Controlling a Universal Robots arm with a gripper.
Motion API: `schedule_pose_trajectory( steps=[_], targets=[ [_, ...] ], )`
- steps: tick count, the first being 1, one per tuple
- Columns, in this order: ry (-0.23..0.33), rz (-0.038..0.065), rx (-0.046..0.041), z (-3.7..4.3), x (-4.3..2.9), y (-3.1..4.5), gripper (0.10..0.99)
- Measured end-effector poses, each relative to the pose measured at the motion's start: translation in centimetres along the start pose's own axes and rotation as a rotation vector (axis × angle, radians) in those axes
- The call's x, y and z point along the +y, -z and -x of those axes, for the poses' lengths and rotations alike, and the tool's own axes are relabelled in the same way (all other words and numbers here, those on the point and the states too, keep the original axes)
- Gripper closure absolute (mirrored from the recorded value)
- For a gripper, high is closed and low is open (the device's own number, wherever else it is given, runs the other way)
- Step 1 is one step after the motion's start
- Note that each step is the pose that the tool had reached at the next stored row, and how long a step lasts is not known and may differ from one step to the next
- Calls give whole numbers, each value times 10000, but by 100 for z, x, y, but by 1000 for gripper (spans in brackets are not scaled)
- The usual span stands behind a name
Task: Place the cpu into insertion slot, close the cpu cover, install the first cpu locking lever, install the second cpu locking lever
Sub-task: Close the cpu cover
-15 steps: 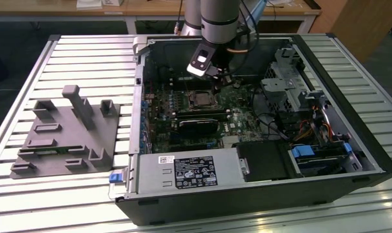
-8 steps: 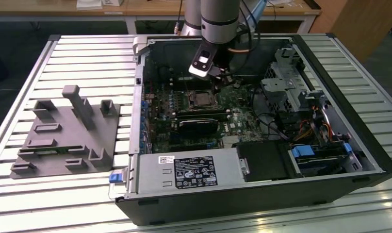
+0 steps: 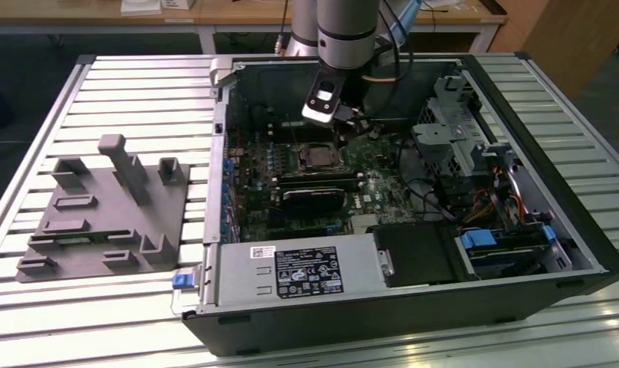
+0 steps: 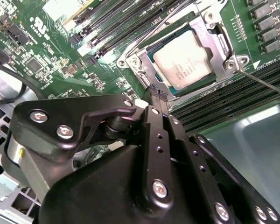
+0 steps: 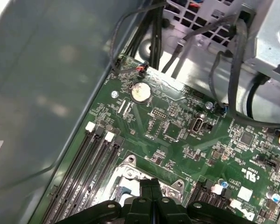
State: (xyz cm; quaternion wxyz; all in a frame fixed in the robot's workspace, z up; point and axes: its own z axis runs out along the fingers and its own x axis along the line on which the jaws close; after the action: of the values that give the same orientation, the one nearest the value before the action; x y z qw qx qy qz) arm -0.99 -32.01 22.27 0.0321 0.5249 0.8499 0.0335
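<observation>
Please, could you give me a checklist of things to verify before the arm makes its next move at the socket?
1. The cpu lies flat in the insertion slot: ok.
2. The cpu cover is down around the cpu: ok.
3. The thin locking lever is hooked under its catch: no.
4. The end effector is shut and empty: ok.
5. The end effector is clear of the cpu cover: cannot tell.

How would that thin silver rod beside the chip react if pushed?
The rod is wire-thin, so it would probably flex springily. Its smooth bare metal might slip off the pincer. One end seems fixed at the cpu cover, so it likely pivots rather than sliding.
</observation>
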Motion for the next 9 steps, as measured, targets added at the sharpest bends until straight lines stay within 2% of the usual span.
schedule_pose_trajectory(
  steps=[9],
  targets=[
    [709,8,54,0,0,0,980]
  ],
)
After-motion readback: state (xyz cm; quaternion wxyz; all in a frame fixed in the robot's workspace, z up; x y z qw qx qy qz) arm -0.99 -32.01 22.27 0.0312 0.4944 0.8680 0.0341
